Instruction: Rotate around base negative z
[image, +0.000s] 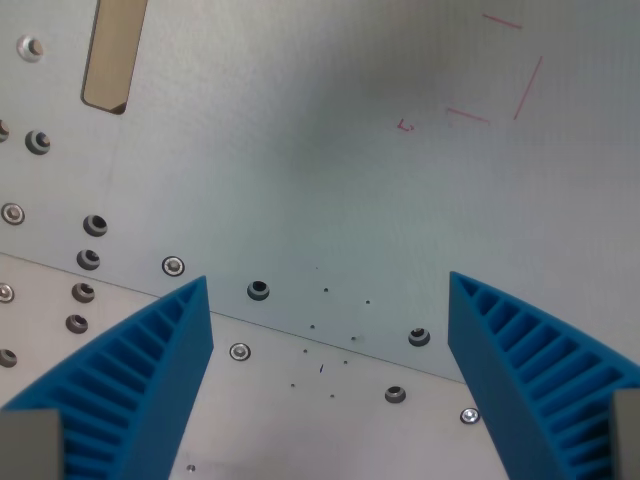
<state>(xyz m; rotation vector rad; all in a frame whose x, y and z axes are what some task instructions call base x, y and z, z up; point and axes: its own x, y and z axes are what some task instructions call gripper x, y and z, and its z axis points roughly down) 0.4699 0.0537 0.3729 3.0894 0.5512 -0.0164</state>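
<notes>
My gripper (330, 290) is open and holds nothing. Its two blue ribbed fingers (150, 370) rise from the lower corners of the wrist view, one at the left and one at the right, wide apart. Below them lies a grey metal plate (330, 150) seen from above. No loose object lies between the fingers.
The plate has several screw holes and bolts (259, 290) along a seam running from the wrist view's left to its lower right. A tan slot (112, 55) is cut at the top left. Red pen marks (500, 75) form a partial square at the top right.
</notes>
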